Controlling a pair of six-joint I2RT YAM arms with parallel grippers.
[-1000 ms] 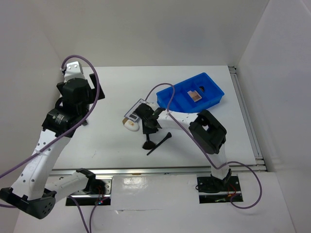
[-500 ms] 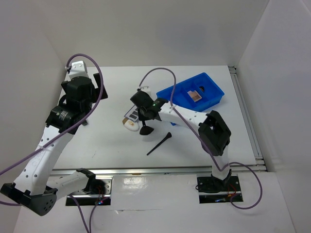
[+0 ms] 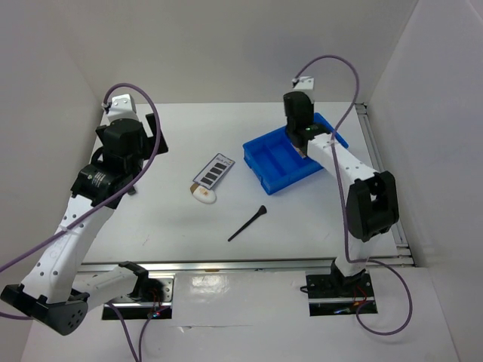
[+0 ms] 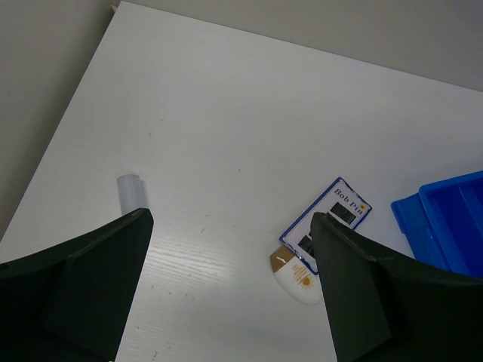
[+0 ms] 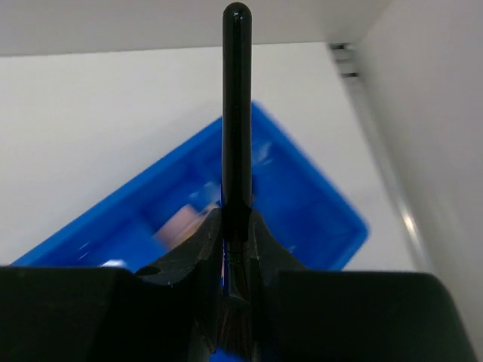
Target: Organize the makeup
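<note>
Right jaws: clenched on a thin black brush [image 5: 236,90], held above the blue tray [image 3: 272,170].
Left jaws: spread wide with nothing between them, high over the far-left bench [image 4: 226,113].
Second brush [image 3: 247,223]: flat on the bench, near the front, apart from the rest.
Palette [image 3: 214,171]: on the bench, left of the tray.
Sponge [image 3: 204,194]: just beside the palette's near end.
Tray contents: a tan patch, too blurred to identify.
</note>
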